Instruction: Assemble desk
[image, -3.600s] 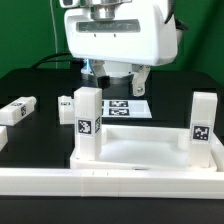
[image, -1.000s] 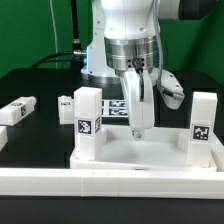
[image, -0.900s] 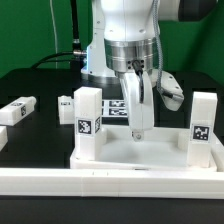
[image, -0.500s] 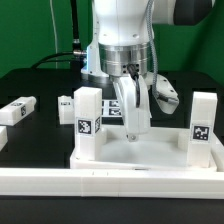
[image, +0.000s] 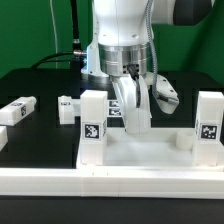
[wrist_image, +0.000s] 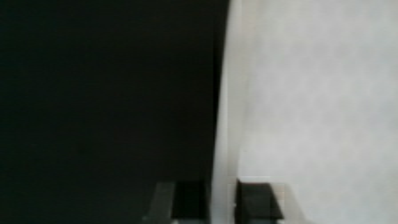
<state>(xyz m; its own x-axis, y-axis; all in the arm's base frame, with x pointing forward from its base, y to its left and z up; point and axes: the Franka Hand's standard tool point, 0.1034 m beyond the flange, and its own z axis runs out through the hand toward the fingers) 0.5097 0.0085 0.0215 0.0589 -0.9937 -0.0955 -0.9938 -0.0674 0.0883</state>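
The desk slab (image: 140, 152) lies flat on the black table, with two white tagged legs standing in it: one (image: 93, 125) at the exterior view's left, one (image: 210, 120) at its right. My gripper (image: 135, 128) points down at the slab's far rim and is shut on it. In the wrist view the slab (wrist_image: 320, 100) fills one side, and its rim runs between my gripper's (wrist_image: 221, 203) two fingers. Two loose legs lie on the table at the exterior view's left, one (image: 18, 110) near the edge and one (image: 68, 107) closer to the slab.
A long white border rail (image: 110, 182) runs across the front, touching the slab's near side. The marker board (image: 112, 108) lies behind the slab, partly hidden by my arm. A green wall stands at the back.
My gripper came down from high at the back onto the slab's far rim. In the last half second the slab, with both legs, shifted slightly toward the exterior view's right and nearer.
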